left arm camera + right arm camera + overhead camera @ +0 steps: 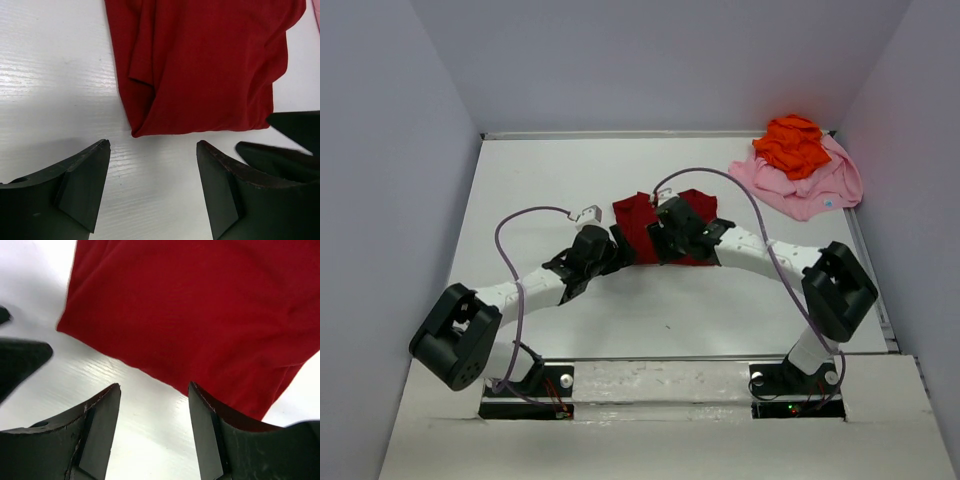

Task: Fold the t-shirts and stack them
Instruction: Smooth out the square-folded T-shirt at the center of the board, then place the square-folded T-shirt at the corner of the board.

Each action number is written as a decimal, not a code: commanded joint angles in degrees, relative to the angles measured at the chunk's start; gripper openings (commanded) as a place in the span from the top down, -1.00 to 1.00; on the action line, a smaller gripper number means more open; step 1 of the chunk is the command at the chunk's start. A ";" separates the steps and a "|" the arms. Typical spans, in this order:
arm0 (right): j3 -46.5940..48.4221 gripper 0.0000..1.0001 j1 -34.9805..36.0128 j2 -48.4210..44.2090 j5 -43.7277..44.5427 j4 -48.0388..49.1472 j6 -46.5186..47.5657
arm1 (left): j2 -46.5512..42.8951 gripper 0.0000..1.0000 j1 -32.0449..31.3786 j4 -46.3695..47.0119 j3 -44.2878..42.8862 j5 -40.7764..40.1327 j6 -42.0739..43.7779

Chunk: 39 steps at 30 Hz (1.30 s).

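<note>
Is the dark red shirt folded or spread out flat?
Folded, at least partly: the dark red shirt lies in a compact block, with overlapping layers along one edge in the left wrist view.

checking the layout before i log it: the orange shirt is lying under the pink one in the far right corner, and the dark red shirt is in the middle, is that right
Not quite. The orange shirt lies on top of the pink shirt, not under it; the top external view shows this. The rest stands: that pile is in the far right corner and the dark red shirt is in the middle.
</note>
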<state>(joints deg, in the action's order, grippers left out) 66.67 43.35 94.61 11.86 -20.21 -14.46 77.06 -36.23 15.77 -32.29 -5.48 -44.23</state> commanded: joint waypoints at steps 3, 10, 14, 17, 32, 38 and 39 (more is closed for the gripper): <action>-2.51 -0.25 4.63 2.34 17.74 2.35 10.50 | -3.75 -0.58 2.30 -1.09 -1.19 0.02 1.25; -8.04 -0.27 7.89 2.60 23.46 16.06 21.03 | -4.99 -0.59 6.78 0.75 1.35 5.20 1.95; -9.81 -0.30 7.89 3.65 21.29 23.26 23.59 | -4.55 -0.59 7.84 1.81 2.58 7.67 2.30; -8.94 -0.30 8.41 4.88 18.30 23.90 23.95 | -4.63 -0.59 8.80 2.42 3.11 9.42 2.39; -5.50 -0.13 9.64 11.03 10.12 20.56 21.40 | -6.31 -0.60 12.94 1.63 2.76 11.36 3.36; -5.50 0.57 9.64 11.65 9.15 20.47 21.75 | -4.55 -0.60 13.64 2.95 3.55 12.06 2.83; -5.50 0.65 9.64 11.74 9.15 20.47 21.84 | -4.29 -0.60 13.64 3.30 3.81 12.24 2.66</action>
<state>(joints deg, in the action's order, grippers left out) 59.61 52.58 105.69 23.24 -0.75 7.73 71.99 -23.09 15.90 -29.58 5.19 -42.02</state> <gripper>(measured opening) 0.232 0.800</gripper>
